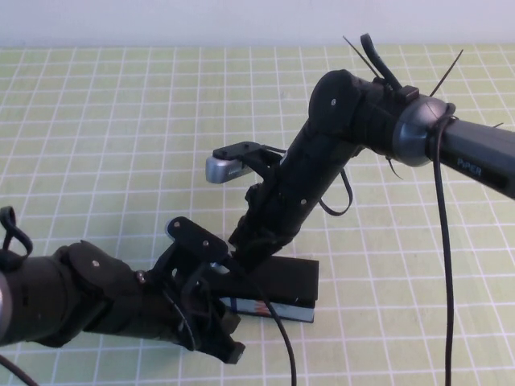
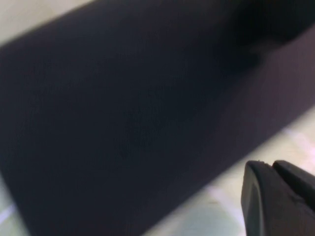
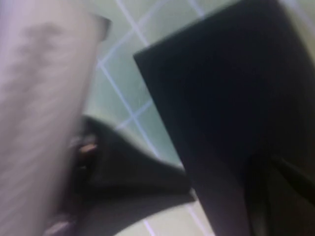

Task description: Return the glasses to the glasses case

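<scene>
The glasses case (image 1: 291,281), a flat black box with a blue, white and orange front edge (image 1: 265,307), lies on the green grid mat with its lid down. The glasses are not in view. My left gripper (image 1: 228,342) sits low at the case's front left end. In the left wrist view its fingertips (image 2: 272,164) are pressed together with nothing between them, beside the black case (image 2: 123,113). My right gripper (image 1: 248,253) reaches down onto the case's rear left part. The right wrist view shows the case (image 3: 221,98) close up.
The green grid mat (image 1: 121,145) covers the whole table around the case. The two arms crowd together over the case's left end, and part of the left arm (image 3: 123,167) shows in the right wrist view. Cables (image 1: 442,241) hang from the right arm.
</scene>
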Action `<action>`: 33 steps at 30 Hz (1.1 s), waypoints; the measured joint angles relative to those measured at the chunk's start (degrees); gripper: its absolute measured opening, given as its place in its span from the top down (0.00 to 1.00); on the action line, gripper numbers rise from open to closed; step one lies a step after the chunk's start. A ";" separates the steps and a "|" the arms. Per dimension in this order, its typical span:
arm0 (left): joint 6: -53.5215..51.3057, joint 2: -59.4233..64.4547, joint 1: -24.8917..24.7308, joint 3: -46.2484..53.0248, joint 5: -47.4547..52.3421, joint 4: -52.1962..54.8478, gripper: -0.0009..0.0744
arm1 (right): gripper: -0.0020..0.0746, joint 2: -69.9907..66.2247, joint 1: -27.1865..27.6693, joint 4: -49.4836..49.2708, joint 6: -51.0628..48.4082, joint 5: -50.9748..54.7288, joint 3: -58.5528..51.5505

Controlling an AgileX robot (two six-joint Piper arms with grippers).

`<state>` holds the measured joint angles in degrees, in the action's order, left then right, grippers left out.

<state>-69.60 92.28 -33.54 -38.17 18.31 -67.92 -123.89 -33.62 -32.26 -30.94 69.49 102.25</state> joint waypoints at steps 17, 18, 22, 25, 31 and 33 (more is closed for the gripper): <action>34.52 -28.85 0.00 -5.69 43.50 51.40 0.99 | 1.00 5.74 -0.10 7.09 1.88 -0.11 -3.57; 37.12 -30.90 0.00 -7.09 45.92 55.72 0.99 | 1.00 7.46 -0.10 7.98 2.94 -0.11 -3.57; 46.65 -39.19 0.00 -12.88 51.08 70.29 0.99 | 1.00 15.27 -0.10 14.20 8.06 0.12 -3.57; 56.11 -46.04 0.00 -14.85 49.02 78.24 0.99 | 1.00 22.63 -0.10 19.69 12.05 0.60 -3.57; 70.28 -60.48 0.00 -13.36 39.61 79.14 0.99 | 1.00 39.62 -0.10 27.63 20.35 0.75 -4.69; 71.30 -64.80 0.00 -10.82 37.37 77.86 0.99 | 1.00 46.08 -0.10 28.59 21.87 -1.56 -7.03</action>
<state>1.70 27.48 -33.54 -48.99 55.69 9.94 -77.81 -33.71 -3.67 -9.07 67.94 95.22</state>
